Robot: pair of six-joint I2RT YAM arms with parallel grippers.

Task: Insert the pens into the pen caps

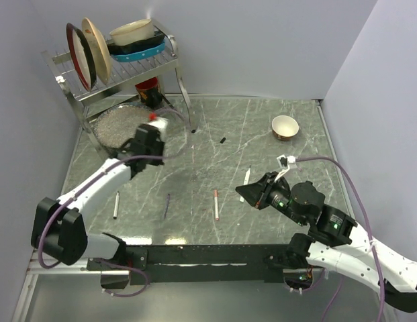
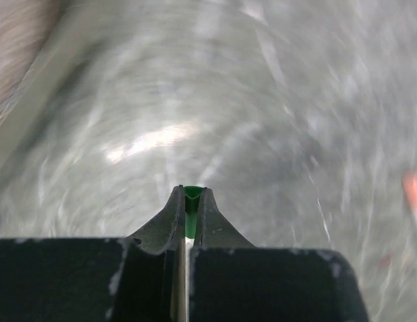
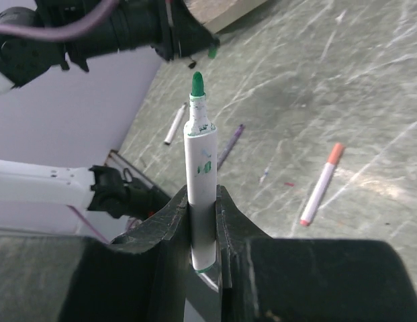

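Nearest me, over the near right of the tabletop [image 1: 309, 161], my right gripper [image 3: 203, 198] has its jaws clamped on the white barrel of a green-tipped pen [image 3: 200, 161]. The pen is uncapped and its tip sticks out well past the fingers. Flat on the tabletop toward the near edge lie a red-orange-capped pen [image 1: 215, 204] around the middle, a thin purple piece [image 1: 166, 205] to its left, and a dark-ended pen [image 1: 116, 205] further left. Further in on the left, my left gripper [image 2: 192, 194] is up off the surface, jaws pinched on a green cap [image 2: 191, 201] that peeks out between the tips. Beyond the middle lies a small black cap [image 1: 223, 140]. A bowl [image 1: 285, 118] sits toward the far right corner and a dish rack [image 1: 148, 65] at the far left corner.
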